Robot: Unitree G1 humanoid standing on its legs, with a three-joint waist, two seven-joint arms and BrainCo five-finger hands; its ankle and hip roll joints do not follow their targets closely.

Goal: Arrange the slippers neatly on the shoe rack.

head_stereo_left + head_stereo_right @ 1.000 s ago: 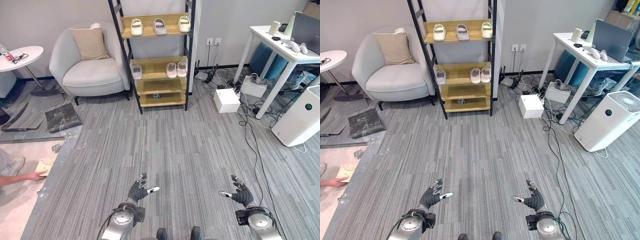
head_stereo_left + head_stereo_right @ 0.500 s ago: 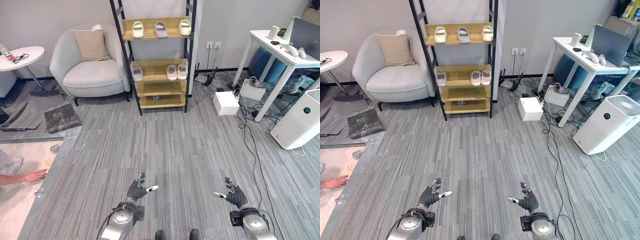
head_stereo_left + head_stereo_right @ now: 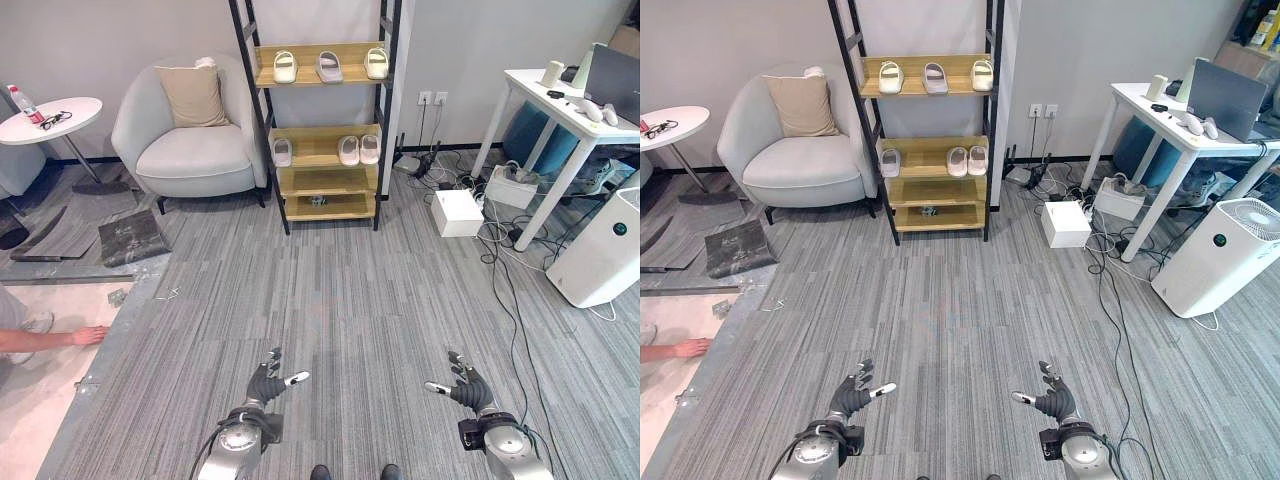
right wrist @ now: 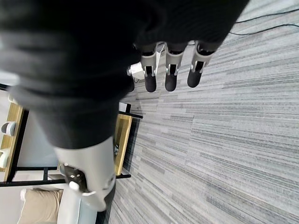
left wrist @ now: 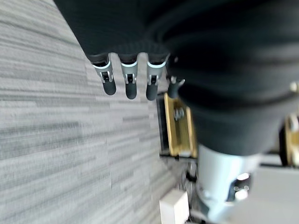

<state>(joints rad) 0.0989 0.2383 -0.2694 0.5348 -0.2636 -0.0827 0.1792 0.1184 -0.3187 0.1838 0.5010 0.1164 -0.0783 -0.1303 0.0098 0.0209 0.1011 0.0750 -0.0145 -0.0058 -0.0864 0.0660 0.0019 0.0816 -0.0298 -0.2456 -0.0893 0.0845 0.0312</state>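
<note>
Left eye view: against the earlier frame the whole scene is shifted by camera motion. Pale slippers [image 3: 328, 66] are set on the black-framed wooden shoe rack [image 3: 322, 130], three on top, three below, their long axes running front to back. Right eye view: left hand [image 3: 853, 391] and right hand [image 3: 1053, 401] are held low over the grey carpet [image 3: 960, 320], fingers spread, empty. Wrist views: fingers [image 5: 127, 84] are extended straight.

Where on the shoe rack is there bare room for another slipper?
On the shoe rack, the second shelf has a bare gap between the lone left slipper and the right pair. The two lower shelves look nearly bare, apart from a small dark item on the bottom one. The top shelf is crowded: three slippers spread across it.
</note>
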